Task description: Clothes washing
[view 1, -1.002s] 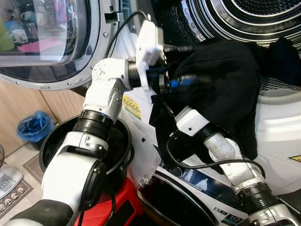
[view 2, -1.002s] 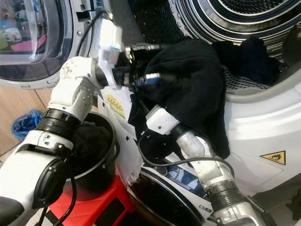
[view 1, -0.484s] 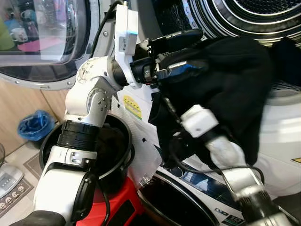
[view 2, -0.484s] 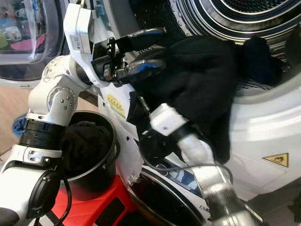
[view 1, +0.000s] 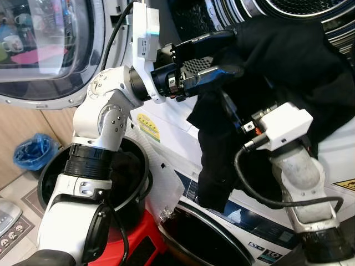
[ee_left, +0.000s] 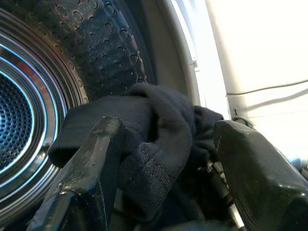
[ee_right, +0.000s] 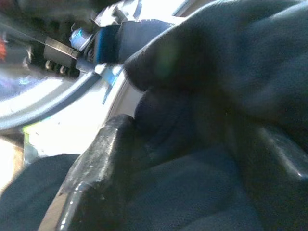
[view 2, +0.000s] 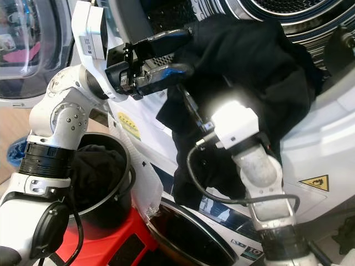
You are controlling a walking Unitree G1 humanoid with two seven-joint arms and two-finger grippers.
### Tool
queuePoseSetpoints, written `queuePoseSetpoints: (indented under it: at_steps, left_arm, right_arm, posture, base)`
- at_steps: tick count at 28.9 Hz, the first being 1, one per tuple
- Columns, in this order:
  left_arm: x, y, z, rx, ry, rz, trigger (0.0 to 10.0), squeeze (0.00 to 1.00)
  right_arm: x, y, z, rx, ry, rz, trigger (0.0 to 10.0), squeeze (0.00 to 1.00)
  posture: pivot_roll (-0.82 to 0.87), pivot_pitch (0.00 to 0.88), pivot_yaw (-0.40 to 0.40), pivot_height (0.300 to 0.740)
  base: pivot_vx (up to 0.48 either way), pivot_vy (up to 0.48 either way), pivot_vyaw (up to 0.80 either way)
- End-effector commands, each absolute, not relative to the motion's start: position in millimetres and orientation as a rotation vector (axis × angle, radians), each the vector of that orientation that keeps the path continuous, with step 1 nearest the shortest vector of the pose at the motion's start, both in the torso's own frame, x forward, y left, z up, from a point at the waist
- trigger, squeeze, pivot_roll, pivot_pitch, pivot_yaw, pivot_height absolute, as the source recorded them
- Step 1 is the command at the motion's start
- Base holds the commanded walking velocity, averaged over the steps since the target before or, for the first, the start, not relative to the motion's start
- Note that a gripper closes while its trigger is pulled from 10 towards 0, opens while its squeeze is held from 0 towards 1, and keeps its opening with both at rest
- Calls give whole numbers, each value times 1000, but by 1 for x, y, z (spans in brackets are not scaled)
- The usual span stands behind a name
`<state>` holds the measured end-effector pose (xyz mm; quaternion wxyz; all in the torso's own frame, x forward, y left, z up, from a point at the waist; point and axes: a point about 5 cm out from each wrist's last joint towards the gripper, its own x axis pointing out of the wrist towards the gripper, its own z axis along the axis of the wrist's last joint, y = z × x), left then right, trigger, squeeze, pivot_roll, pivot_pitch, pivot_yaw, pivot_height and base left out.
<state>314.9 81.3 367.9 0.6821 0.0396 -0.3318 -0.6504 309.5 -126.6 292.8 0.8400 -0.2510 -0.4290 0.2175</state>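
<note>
We hold the black cloth [view 1: 288, 72] up at the drum [ee_left: 29, 110] mouth so it can go in. Our left gripper [view 1: 213, 52] is spread wide, with a fold of cloth between its fingers. Our right gripper [ee_right: 159, 159] is in front of the cloth; its fingers are open. The bucket [view 1: 47, 177] sits below the drum.
</note>
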Motion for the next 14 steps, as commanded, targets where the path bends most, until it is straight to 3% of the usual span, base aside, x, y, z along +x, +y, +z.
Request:
queuePoseSetpoints:
  at_steps: [1, 6, 14]
  left_arm:
    - [308, 81, 372, 113, -762, -1473, 10000, 0]
    - [304, 80, 371, 106, -762, -1484, 10000, 0]
    - [294, 73, 365, 72, -751, -1510, 10000, 0]
  right_arm:
    - [316, -124, 296, -621, -897, 462, 10000, 0]
    - [332, -109, 310, -691, -921, 474, 10000, 0]
    - [352, -68, 367, -711, -1061, 437, 10000, 0]
  posture:
    - [71, 111, -4, 740]
    - [74, 109, -5, 740]
    - [79, 108, -5, 740]
  base:
    - [0, 0, 0]
    - [0, 0, 0]
    - [0, 0, 0]
